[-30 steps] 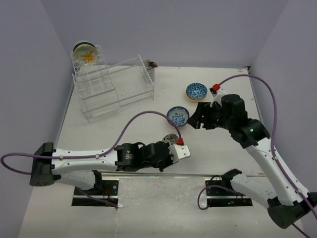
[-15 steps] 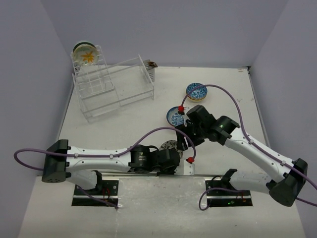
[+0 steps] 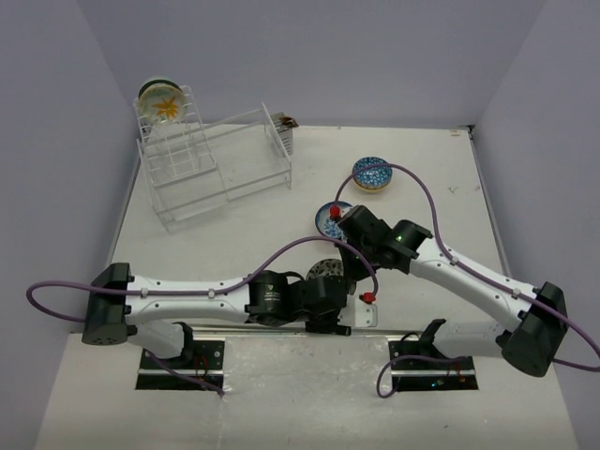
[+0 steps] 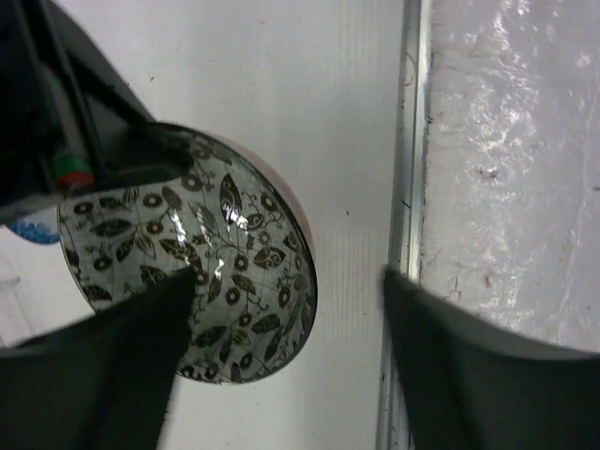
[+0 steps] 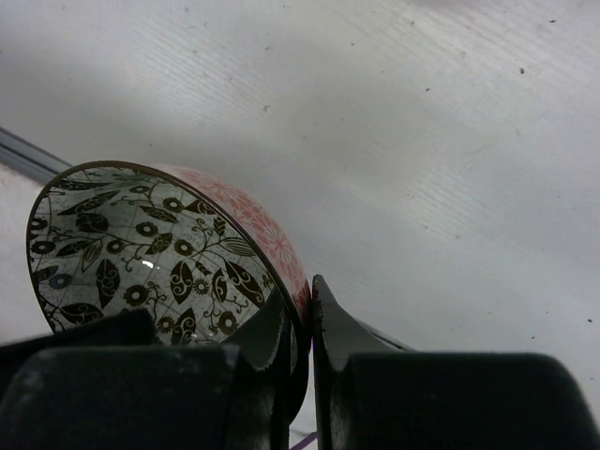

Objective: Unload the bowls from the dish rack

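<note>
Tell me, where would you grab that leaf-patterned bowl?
Probably by the rim, from over its edge: one finger inside, one on the pink outer wall. The bowl is wide, but its wall is thin enough to pinch, as the right fingers do here.

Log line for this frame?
right gripper: shut on leaf-pattern bowl rim | left gripper: open | table: two blue bowls | dish rack: flower bowl

The top camera looked down from high up at the near end of the table (image 3: pixel 450 169) and saw all of it. The left wrist camera looked straight down from very close. The right wrist camera looked down at the table at a slant. All three saw the black-and-white bowl (image 3: pixel 323 272) (image 4: pixel 202 267) (image 5: pixel 141 248).
</note>
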Motion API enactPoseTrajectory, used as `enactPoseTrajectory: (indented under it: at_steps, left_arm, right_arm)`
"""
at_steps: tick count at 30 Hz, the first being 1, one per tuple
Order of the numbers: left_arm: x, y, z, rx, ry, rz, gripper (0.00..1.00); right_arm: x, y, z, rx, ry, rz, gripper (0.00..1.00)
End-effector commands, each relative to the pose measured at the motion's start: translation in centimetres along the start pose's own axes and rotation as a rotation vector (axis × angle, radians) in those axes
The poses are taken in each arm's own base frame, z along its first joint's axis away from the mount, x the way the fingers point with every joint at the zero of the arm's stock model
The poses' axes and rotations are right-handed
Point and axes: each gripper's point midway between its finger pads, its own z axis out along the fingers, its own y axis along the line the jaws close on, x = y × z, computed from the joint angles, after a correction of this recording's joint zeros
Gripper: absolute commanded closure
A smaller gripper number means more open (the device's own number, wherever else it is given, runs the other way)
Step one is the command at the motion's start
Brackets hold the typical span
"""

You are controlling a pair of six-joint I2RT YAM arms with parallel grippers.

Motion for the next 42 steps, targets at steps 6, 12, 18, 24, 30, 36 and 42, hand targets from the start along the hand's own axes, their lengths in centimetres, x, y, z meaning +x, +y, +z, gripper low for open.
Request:
enactPoseTrajectory:
  at_steps: [6,12,18,24,30,36,42]
  left_arm:
    - [-3.2,7.5,-6.5,-0.414,-0.265,-0.301,0.0]
    - [-0.7,12.2,-14.6,-0.7,-0.48,-0.763,0.0]
    - [6.7,13.0,-18.7,-0.875,-0.507,-1.095,0.0]
    - [9.4,11.7,-19.2,-0.868,-0.459,-1.179,0.0]
    - [11.1,11.0,-19.9,-0.879,-0.45,-1.268,0.0]
    - [11.9,10.4,-19.8,-0.842,-0.447,-1.209,0.0]
    - [12.7,10.1,-19.7,-0.841,-0.467,-1.19,0.0]
  right_arm:
    - [-7.7,-4.9,-1.7,0.128,-0.291,0.198,1.0]
    - [-12.0,-8.5,-2.9,0.084,-0.404,0.333,1.0]
    - [-17.8,-15.9,-3.9,0.189,-0.517,0.52,1.0]
    - [-22.5,-22.1,-1.7,0.202,-0.521,0.682,1.0]
    - [-25.8,-25.3,0.1,0.177,-0.521,0.759,0.98]
    - [-26.9,-26.4,2.9,0.161,-0.483,0.783,0.92]
    - [-26.3,-26.9,5.1,0.163,-0.45,0.798,0.87]
